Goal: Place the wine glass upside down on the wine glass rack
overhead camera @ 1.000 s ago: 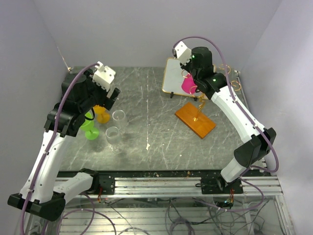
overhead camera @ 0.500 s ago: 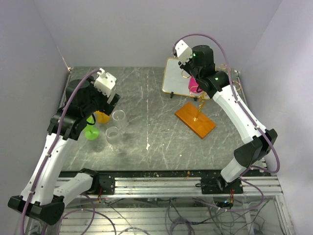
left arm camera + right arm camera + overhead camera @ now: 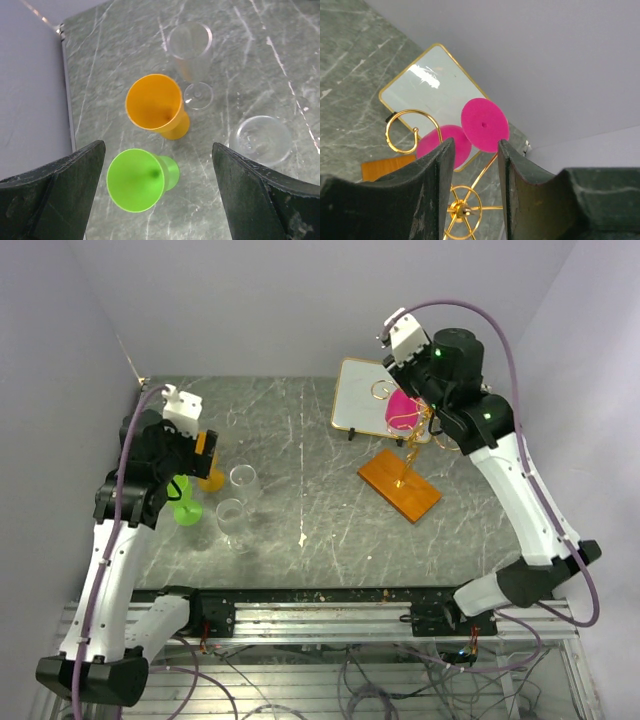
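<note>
The pink wine glass (image 3: 399, 408) hangs upside down on the gold wire wine glass rack (image 3: 416, 432), its round foot (image 3: 485, 125) on top and its bowl (image 3: 445, 146) below. My right gripper (image 3: 475, 145) is open and just in front of the glass, not touching it; the rack's hub (image 3: 463, 210) shows between the jaws. In the top view the right gripper (image 3: 418, 400) hovers over the rack. My left gripper (image 3: 157, 200) stands wide open above a green glass (image 3: 136, 179), holding nothing. In the top view the left gripper (image 3: 192, 455) is at the table's left.
An orange glass (image 3: 155, 104), a clear flute (image 3: 191, 47) and a clear glass (image 3: 262, 140) stand by the green one. The rack's orange wooden base (image 3: 400, 485) lies mid-right. A gold-framed mirror panel (image 3: 360, 395) leans behind the rack. Walls close in at back and sides.
My right gripper has let its jaws widen and drawn back up and right from the pink glass, which stays on the rack. The left arm swung left, over the coloured glasses.
</note>
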Controlling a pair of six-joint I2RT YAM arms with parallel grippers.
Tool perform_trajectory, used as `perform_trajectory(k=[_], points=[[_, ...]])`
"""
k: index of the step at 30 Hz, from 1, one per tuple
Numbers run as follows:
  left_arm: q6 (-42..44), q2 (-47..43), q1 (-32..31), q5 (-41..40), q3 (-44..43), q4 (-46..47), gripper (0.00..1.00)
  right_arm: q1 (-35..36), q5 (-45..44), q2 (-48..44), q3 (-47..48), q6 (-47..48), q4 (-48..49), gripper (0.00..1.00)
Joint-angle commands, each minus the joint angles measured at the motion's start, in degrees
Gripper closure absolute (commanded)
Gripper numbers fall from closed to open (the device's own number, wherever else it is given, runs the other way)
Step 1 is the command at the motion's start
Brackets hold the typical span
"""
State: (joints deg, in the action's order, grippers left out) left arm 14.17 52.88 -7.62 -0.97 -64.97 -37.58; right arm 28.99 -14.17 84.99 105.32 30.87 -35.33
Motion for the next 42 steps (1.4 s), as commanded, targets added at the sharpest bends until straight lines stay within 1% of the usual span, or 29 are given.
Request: perform_trajectory(k=[1,3,4,5,6,9,10,11,12,13,16,18,21,25,31,33,37,41,42], points=[[-4.8,0.2,5.3,3.3,-0.5,0.5,0.01,0.2,2.8,-4.5,-1.4,-0.9,-3.7,0.59],[-5.8,0.9,8.4,5.5,-1.0,0.1,0.01,0.1,3.2,-6.0,-2.3,-1.1,-4.9,0.57],[-6.2,1.8,10.0,6.2,-1.3,-0.2,0.01,0.0,3.5,-6.9,-2.9,-1.1,-5.4,0.53],[-6.5,2.5,11.3,7.0,-1.6,-0.4,0.01,-0.3,4.0,-7.7,-3.5,-1.2,-5.9,0.46],[-6.5,3.5,12.5,7.9,-2.0,-0.6,0.01,-0.3,4.3,-8.8,-4.0,-1.2,-6.2,0.42],[-6.2,7.4,14.7,9.2,-4.1,-1.4,0.00,-3.8,6.1,-12.2,-5.4,-1.7,-7.1,0.40],[-6.0,9.7,15.1,9.3,-5.0,-1.7,0.01,-4.9,7.2,-13.9,-6.0,-2.2,-7.3,0.38],[-5.7,11.6,15.3,9.5,-5.9,-2.3,0.01,-6.1,8.1,-15.3,-6.4,-2.7,-7.4,0.31],[-5.3,13.5,15.3,9.9,-6.9,-2.9,0.02,-7.2,8.9,-16.8,-7.1,-3.4,-7.3,0.17],[-4.7,15.3,15.4,10.4,-7.8,-3.4,0.02,-8.9,9.9,-18.3,-8.4,-4.2,-7.0,0.08],[-2.9,20.7,15.4,11.1,-11.2,-5.0,0.05,-11.9,13.3,-23.2,-11.4,-5.0,-6.6,0.02],[-1.8,23.8,15.4,10.7,-13.0,-6.1,0.09,-13.6,15.3,-25.9,-13.0,-5.5,-6.8,0.01],[0.0,27.3,15.4,9.0,-14.4,-6.7,0.16,-15.3,16.7,-27.1,-13.2,-5.8,-8.1,0.00],[2.6,31.5,15.4,8.7,-15.8,-8.4,0.28,-17.4,17.8,-27.0,-12.9,-6.4,-8.2,0.00],[5.0,37.1,15.4,9.7,-18.0,-9.7,0.48,-21.9,22.6,-24.5,-10.8,-8.0,-9.3,0.00],[5.3,38.9,15.4,10.7,-18.9,-10.5,0.56,-23.5,24.9,-24.2,-10.5,-8.4,-9.5,0.00],[5.8,40.8,15.4,11.5,-19.5,-10.4,0.71,-25.1,26.4,-24.0,-10.5,-8.7,-9.6,0.00],[6.5,41.9,15.4,10.2,-20.2,-9.4,0.91,-25.7,26.8,-24.1,-11.5,-8.6,-9.6,0.00],[6.7,42.2,15.4,9.1,-20.8,-9.4,0.93,-25.9,26.9,-24.2,-11.9,-8.7,-9.4,0.00]])
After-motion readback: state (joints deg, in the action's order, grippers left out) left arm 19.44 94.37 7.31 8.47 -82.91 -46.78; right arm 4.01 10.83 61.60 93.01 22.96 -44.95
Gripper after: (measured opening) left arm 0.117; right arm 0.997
